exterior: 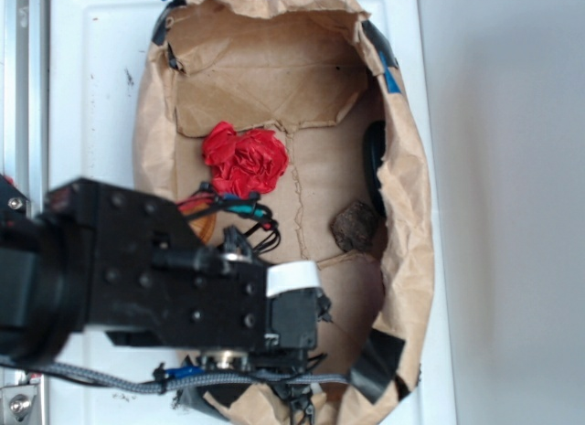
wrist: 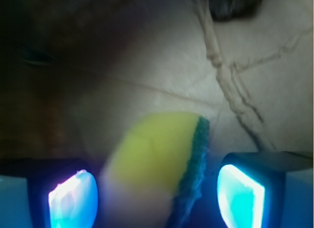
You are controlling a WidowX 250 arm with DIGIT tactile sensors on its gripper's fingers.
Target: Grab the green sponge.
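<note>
The green sponge [wrist: 159, 149], yellow foam with a thin dark green layer on its right face, lies on brown paper in the wrist view. My gripper [wrist: 157, 191] stands open astride it, with the left fingertip [wrist: 73, 198] close beside the yellow foam. The right fingertip [wrist: 240, 196] is a small gap away from the green edge. In the exterior view the black arm [exterior: 183, 279] covers the sponge and the fingers.
A torn brown paper bag [exterior: 411, 196] lies open on a white surface [exterior: 91, 78]. Inside it are a red crumpled object [exterior: 244, 160], a brown lump [exterior: 355, 226] and a dark glossy oblong object [exterior: 373, 155] by the right wall.
</note>
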